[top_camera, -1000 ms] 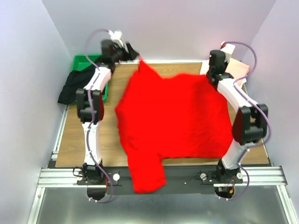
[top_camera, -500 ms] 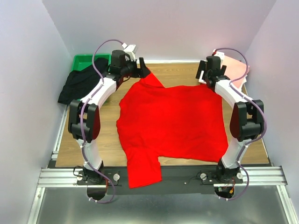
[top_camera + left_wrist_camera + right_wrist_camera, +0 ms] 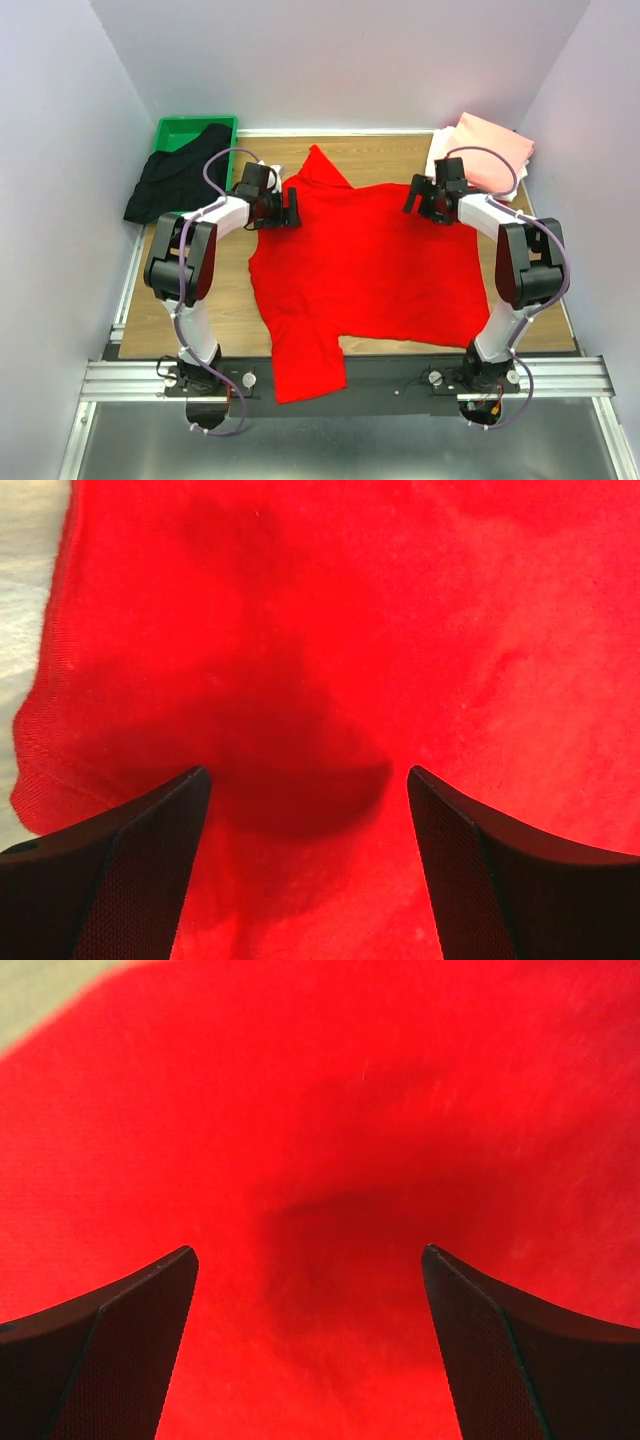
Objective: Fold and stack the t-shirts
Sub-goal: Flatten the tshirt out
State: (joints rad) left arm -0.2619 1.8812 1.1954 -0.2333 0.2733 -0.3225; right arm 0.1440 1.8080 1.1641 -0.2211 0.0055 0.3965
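The red t-shirt (image 3: 365, 260) is lying spread flat on the tabletop (image 3: 205, 300), one sleeve drooping over the near edge, apparently laid out for folding. The left jaws and right jaws are standing wide apart, gripping nothing, hovering over its far side.

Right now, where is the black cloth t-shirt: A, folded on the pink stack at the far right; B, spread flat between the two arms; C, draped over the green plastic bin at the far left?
C: the black cloth t-shirt hangs half out of the green plastic bin at the far left corner.
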